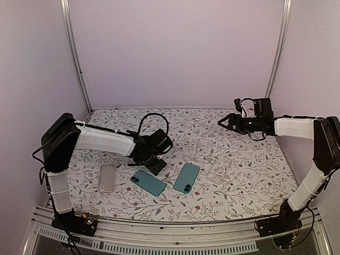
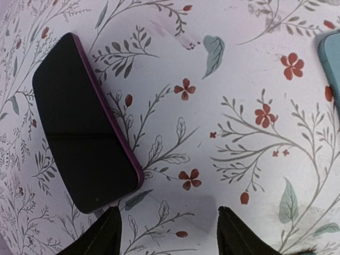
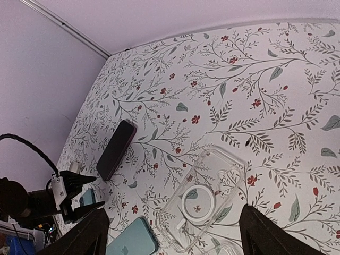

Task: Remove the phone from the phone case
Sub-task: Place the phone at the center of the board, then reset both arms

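Observation:
A black-screened phone (image 2: 79, 125) with a purple rim lies flat on the floral cloth; I cannot tell whether that rim is a phone case. It also shows in the right wrist view, phone (image 3: 116, 150). My left gripper (image 2: 170, 234) hovers just beside the phone's near corner, open, with only cloth between its fingers. In the top view the left gripper (image 1: 155, 166) points down mid-table and the arm hides this phone. My right gripper (image 1: 223, 121) hangs high at the back right, open and holding nothing. An empty clear case (image 3: 204, 199) lies below it.
Two teal phones (image 1: 149, 182) (image 1: 186, 177) lie back-up near the front middle. Clear cases lie at the left (image 1: 107, 177) and right of centre (image 1: 202, 151) (image 1: 218, 172). White walls with metal posts close in the back and sides.

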Controlling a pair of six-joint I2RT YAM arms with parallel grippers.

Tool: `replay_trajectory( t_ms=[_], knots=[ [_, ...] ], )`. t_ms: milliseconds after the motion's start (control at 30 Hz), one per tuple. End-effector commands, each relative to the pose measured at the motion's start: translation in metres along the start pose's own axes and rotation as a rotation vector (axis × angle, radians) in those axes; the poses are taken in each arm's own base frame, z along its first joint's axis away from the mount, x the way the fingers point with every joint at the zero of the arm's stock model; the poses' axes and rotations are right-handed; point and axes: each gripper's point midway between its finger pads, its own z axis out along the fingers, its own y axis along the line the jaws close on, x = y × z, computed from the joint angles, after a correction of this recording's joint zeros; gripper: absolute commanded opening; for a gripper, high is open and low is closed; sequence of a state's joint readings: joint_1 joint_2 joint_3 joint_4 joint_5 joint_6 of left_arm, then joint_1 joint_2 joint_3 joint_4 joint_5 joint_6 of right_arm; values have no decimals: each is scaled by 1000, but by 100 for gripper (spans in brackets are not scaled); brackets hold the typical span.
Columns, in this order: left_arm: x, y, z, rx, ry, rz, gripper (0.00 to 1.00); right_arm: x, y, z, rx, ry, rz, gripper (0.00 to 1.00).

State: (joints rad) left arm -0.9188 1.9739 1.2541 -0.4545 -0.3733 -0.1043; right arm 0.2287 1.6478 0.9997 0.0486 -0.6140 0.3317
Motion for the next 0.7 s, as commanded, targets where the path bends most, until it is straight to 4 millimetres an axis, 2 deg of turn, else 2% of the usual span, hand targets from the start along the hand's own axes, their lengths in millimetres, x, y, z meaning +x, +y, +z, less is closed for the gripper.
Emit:
replay_trajectory(
  t_ms=[0, 33, 167, 300, 500, 667],
  knots=[
    [-25, 11, -46, 23, -86, -27, 67, -36, 27, -24, -11, -85, -92, 95],
    [-31, 18, -56, 4, -119, -41, 71, -41, 32, -29, -13, -101, -105, 98],
    [-51, 54, -95, -50, -245, -121, 85, -56, 51, -51, -17, -165, -166, 99],
    [-55, 95, -124, -89, -335, -215, 99, -65, 62, -70, 7, -222, -216, 99],
    [-44, 159, -160, -143, -467, -347, 99, -72, 59, -102, 107, -361, -197, 99],
    [-20, 216, -179, -262, -572, -459, 99, -59, 53, -120, 144, -444, -177, 99]
  ],
)
